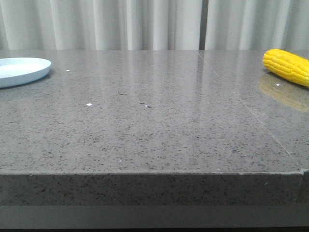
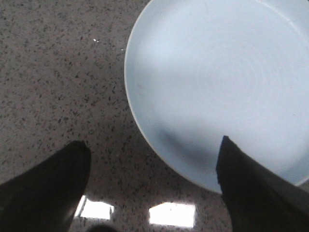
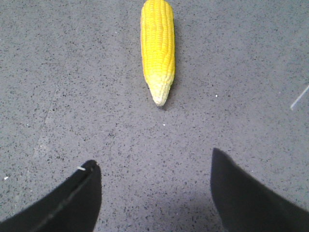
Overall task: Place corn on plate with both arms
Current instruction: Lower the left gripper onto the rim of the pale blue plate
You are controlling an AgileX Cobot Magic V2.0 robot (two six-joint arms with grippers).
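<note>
The yellow corn lies on the grey table at the far right edge of the front view. In the right wrist view the corn lies ahead of my open, empty right gripper, its paler tip pointing toward the fingers, with a gap between. The pale blue plate sits at the far left of the front view. In the left wrist view the plate lies just ahead of my open, empty left gripper; one finger overlaps its rim in the picture. Neither gripper shows in the front view.
The speckled grey table has a seam running toward the front right. Its front edge is close to the camera. Grey curtains hang behind. Lamp reflections shine on the tabletop near the left fingers.
</note>
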